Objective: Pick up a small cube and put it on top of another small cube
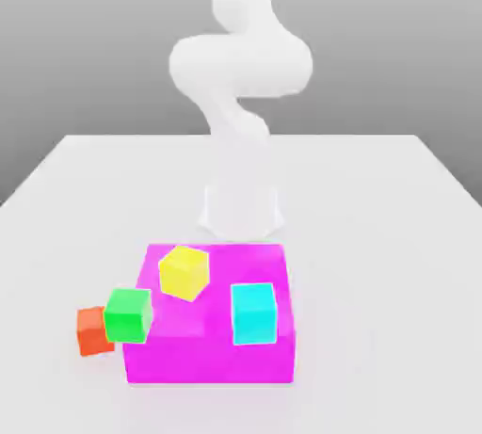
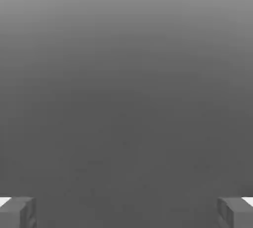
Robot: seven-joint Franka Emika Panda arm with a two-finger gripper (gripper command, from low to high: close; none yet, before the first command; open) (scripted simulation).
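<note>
The small cube (image 1: 92, 330) is plain red-orange and sits on the white table at the exterior view's left, touching or nearly touching a green cube (image 1: 128, 314). The green cube stands on top of the left edge of a big magenta block (image 1: 212, 352). In the hand view my gripper (image 2: 126, 212) is open, its two grey fingertips (image 2: 17, 212) far apart with nothing between them, in front of a plain grey background. The white arm (image 1: 240, 74) rises behind the magenta block.
A tilted yellow cube (image 1: 183, 272) and a cyan cube (image 1: 254, 313) rest on or against the magenta block. The white table (image 1: 377, 234) stretches out to both sides and behind the arm's base (image 1: 243, 208).
</note>
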